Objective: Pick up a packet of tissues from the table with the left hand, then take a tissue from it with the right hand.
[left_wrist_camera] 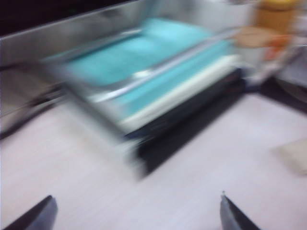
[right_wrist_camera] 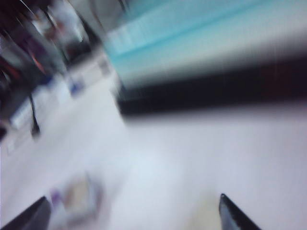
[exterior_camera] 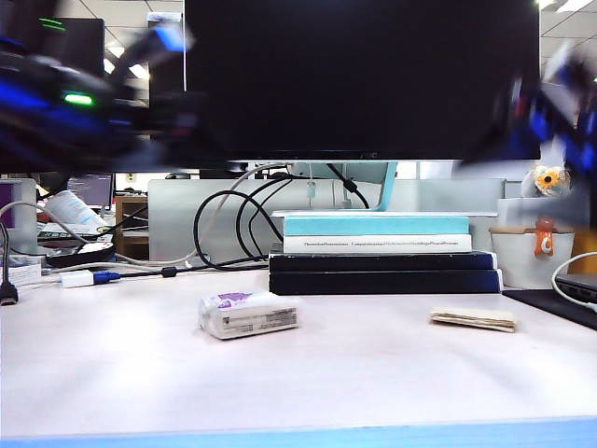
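Your packet of tissues (exterior_camera: pixel 248 314) lay on the desk (exterior_camera: pixel 354 373) left of centre, label print unreadable; the tissue (exterior_camera: pixel 474 318) lay well apart to its right. Book-spine (exterior_camera: pixel 377 244) lettering was too small to read. Left claw (left_wrist_camera: pixel 136 213) and right claw (right_wrist_camera: pixel 134 213) stood spread, empty, raised, blurred.

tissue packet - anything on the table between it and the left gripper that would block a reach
Nothing visible does. The packet of tissues lies alone on open table, the stacked books behind it and the tissue off to its right. The left gripper, jaws open, is raised at upper left; the right gripper, also open, upper right.
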Robot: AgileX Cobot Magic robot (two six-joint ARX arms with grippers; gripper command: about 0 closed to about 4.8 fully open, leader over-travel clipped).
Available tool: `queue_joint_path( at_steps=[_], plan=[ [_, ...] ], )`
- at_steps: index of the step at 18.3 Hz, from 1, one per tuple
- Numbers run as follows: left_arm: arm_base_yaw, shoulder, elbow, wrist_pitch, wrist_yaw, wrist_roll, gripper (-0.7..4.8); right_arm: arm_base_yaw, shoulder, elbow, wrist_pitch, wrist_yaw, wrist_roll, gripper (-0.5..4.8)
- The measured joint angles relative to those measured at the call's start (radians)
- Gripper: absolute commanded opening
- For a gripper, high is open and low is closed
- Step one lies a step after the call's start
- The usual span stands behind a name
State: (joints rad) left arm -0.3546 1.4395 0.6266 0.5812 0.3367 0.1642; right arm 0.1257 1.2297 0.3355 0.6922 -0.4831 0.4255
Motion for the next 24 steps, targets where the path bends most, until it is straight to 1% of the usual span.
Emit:
queue_joint_path(
  at_steps=[1,2,3,4,5,6,7,8,9,10,12,13,14,15,16,17,19,20,22,23,24],
  plan=[
    [0.05,-0.056,-0.046,-0.007,-0.014,0.0,4.79,0.0,-0.068,-0.006,-0.002,0.035,-0.017,3.55],
    [0.092,-0.095,-0.074,-0.01,-0.021,0.0,4.79,0.0,-0.114,-0.006,-0.005,0.069,-0.029,2.79],
    [0.15,-0.147,-0.11,-0.01,-0.024,0.0,4.79,0.0,-0.179,-0.005,-0.036,0.126,-0.05,2.03],
    [0.192,-0.185,-0.134,-0.01,-0.024,-0.001,4.79,0.0,-0.229,-0.006,-0.068,0.159,-0.079,1.53],
    [0.222,-0.215,-0.152,-0.01,-0.024,-0.003,4.75,0.0,-0.265,-0.006,-0.089,0.179,-0.109,1.33],
    [0.261,-0.259,-0.176,-0.01,-0.023,-0.008,4.55,0.0,-0.32,-0.006,-0.122,0.208,-0.163,1.33],
    [0.277,-0.283,-0.192,-0.01,-0.013,-0.013,3.61,0.0,-0.345,-0.006,-0.143,0.225,-0.186,1.31],
    [0.335,-0.381,-0.246,-0.016,0.035,-0.027,3.27,0.0,-0.408,-0.011,-0.199,0.28,-0.231,0.94],
    [0.349,-0.427,-0.269,-0.016,0.036,-0.034,3.14,-0.001,-0.445,-0.026,-0.204,0.318,-0.245,0.66],
    [0.356,-0.465,-0.293,-0.013,0.038,-0.038,2.95,-0.001,-0.485,-0.048,-0.206,0.36,-0.25,0.5],
    [0.375,-0.537,-0.364,-0.009,0.037,-0.035,2.53,-0.001,-0.574,-0.108,-0.185,0.426,-0.259,0.48],
    [0.374,-0.566,-0.406,-0.008,0.038,-0.034,1.99,-0.001,-0.628,-0.144,-0.173,0.453,-0.259,0.48],
    [0.373,-0.588,-0.439,-0.008,0.039,-0.036,1.72,-0.001,-0.69,-0.176,-0.174,0.475,-0.26,0.48],
    [0.373,-0.63,-0.476,0.008,0.037,-0.054,1.72,-0.001,-0.748,-0.2,-0.169,0.496,-0.26,0.48],
    [0.373,-0.707,-0.526,0.029,-0.002,-0.075,1.72,-0.001,-0.828,-0.21,-0.18,0.529,-0.263,0.48],
    [0.373,-0.748,-0.544,0.028,-0.029,-0.083,1.72,-0.001,-0.867,-0.21,-0.191,0.534,-0.264,0.48],
    [0.373,-0.861,-0.573,0.019,-0.043,-0.091,1.72,-0.001,-0.946,-0.209,-0.254,0.551,-0.268,0.49],
    [0.373,-0.902,-0.573,-0.018,-0.058,-0.092,1.72,-0.001,-0.97,-0.211,-0.299,0.554,-0.27,0.49],
    [0.373,-0.991,-0.573,-0.182,-0.136,-0.094,1.72,-0.002,-1.019,-0.212,-0.414,0.555,-0.291,0.49],
    [0.373,-1.07,-0.575,-0.336,-0.183,-0.096,1.72,-0.002,-1.048,-0.214,-0.472,0.555,-0.296,0.49],
    [0.373,-1.096,-0.576,-0.377,-0.186,-0.098,1.72,-0.002,-1.058,-0.214,-0.479,0.555,-0.296,0.49]
  ],
)
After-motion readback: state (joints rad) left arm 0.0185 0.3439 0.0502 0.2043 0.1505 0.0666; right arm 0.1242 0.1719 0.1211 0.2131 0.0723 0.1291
